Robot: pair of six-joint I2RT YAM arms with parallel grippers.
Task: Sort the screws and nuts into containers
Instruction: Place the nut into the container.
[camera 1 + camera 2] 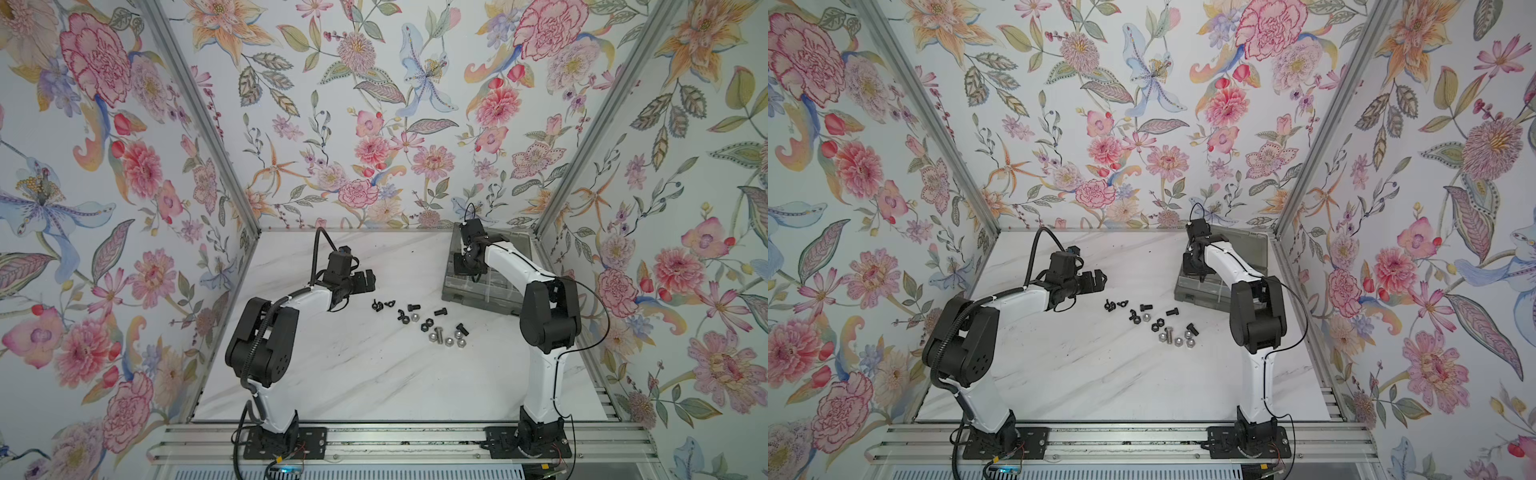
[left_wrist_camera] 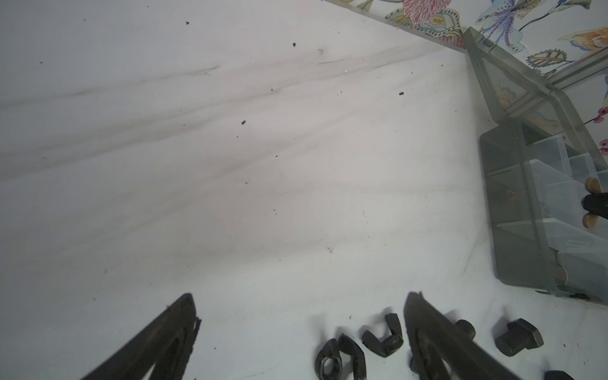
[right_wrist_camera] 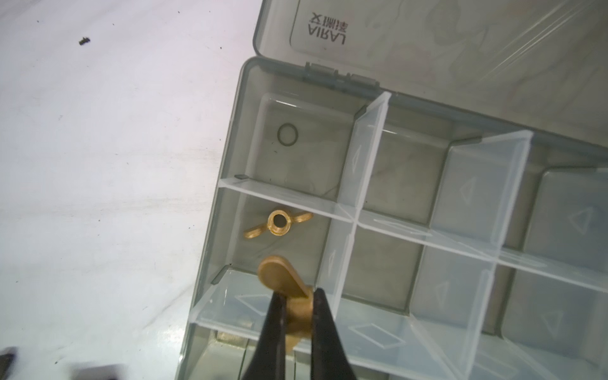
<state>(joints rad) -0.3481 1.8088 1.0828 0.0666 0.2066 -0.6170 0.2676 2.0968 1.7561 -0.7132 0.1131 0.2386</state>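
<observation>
Black and silver screws and nuts (image 1: 424,322) lie loose mid-table in both top views, also seen as a cluster (image 1: 1156,324). My left gripper (image 2: 301,296) is open just above the table, with two black winged nuts (image 2: 383,339) between its fingers near one tip and a black screw (image 2: 519,335) outside them. My right gripper (image 3: 296,292) is shut on a brass winged nut (image 3: 279,276) above the containers of the grey organizer box (image 3: 230,131). Another brass winged nut (image 3: 278,223) lies in an edge compartment.
The box (image 1: 469,297) sits at the back right with its lid (image 3: 427,39) standing open against the wall. Clear dividers (image 3: 368,148) split it into compartments. Floral walls close the table on three sides. Small dark specks (image 2: 243,122) dot the marble surface.
</observation>
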